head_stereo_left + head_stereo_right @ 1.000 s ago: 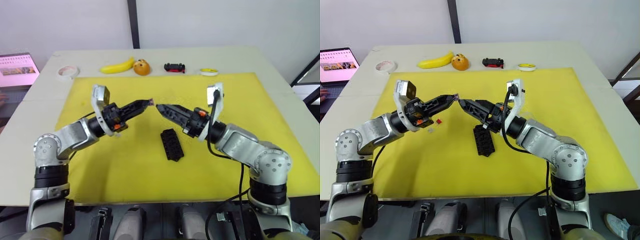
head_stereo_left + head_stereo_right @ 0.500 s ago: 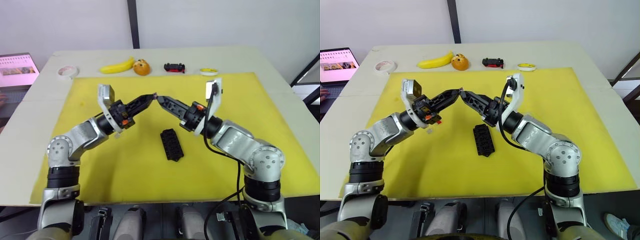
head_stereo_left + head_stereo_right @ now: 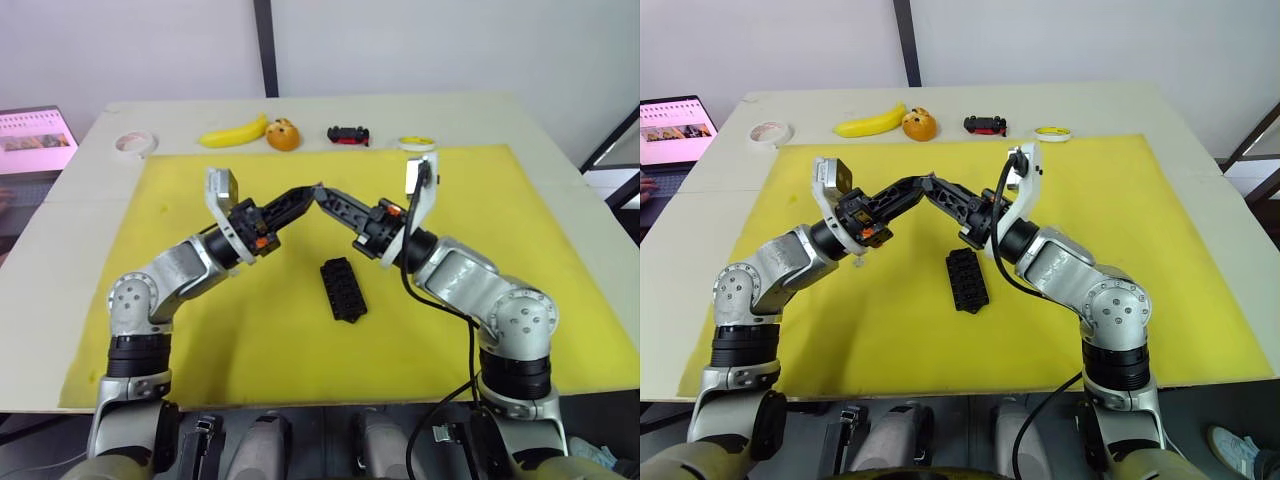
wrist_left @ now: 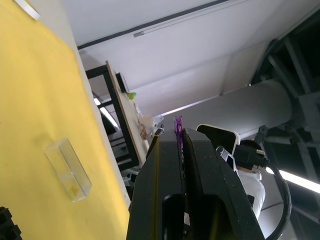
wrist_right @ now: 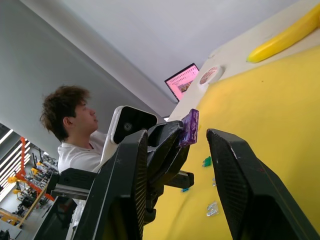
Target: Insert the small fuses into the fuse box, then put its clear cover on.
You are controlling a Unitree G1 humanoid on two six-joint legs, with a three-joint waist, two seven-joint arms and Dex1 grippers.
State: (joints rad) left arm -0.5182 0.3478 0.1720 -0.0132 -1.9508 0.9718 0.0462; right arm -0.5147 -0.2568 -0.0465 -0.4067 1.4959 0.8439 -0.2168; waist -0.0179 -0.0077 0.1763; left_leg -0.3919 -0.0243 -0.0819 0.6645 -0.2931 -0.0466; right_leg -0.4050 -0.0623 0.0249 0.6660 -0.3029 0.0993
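Left gripper (image 4: 177, 137) pinches a tiny purple plastic fuse (image 5: 190, 127), light, rigid, probably slippery; right gripper (image 5: 175, 150) open around it, should grip its flat sides.

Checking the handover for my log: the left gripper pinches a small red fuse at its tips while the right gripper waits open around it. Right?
One detail is off: the small fuse is purple, not red, as the right wrist view shows. The left gripper does pinch it at its tips, and the right gripper waits open around it.
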